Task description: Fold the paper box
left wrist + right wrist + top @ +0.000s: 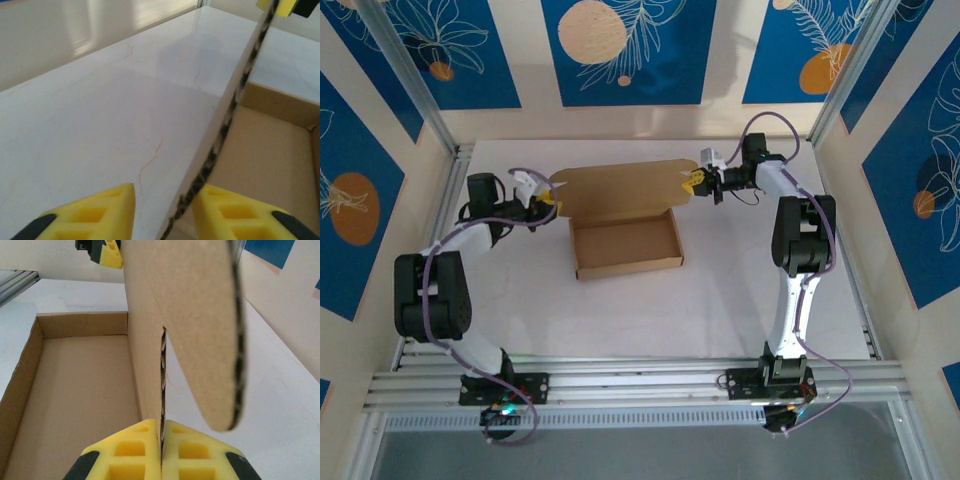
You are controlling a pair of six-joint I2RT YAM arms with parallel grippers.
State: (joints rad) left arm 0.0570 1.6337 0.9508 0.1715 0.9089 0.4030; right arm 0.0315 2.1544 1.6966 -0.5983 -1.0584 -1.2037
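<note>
Paper box (pixel 625 247) sat on bench (pixel 740 310) toward far edge: walls up, lid (pixel 620 190) standing, not yet closed. Right claw (pixel 161 429) pinched lid's end; left claw (pixel 164 199) straddled the other, apparently slack.

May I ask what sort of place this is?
Likely a robotics test cell: an aluminium-framed enclosure with blue panels, a left arm and right arm bolted at a white table, working a paper box.

Paper box (pixel 625 248) centred on table (pixel 740 310)
</note>
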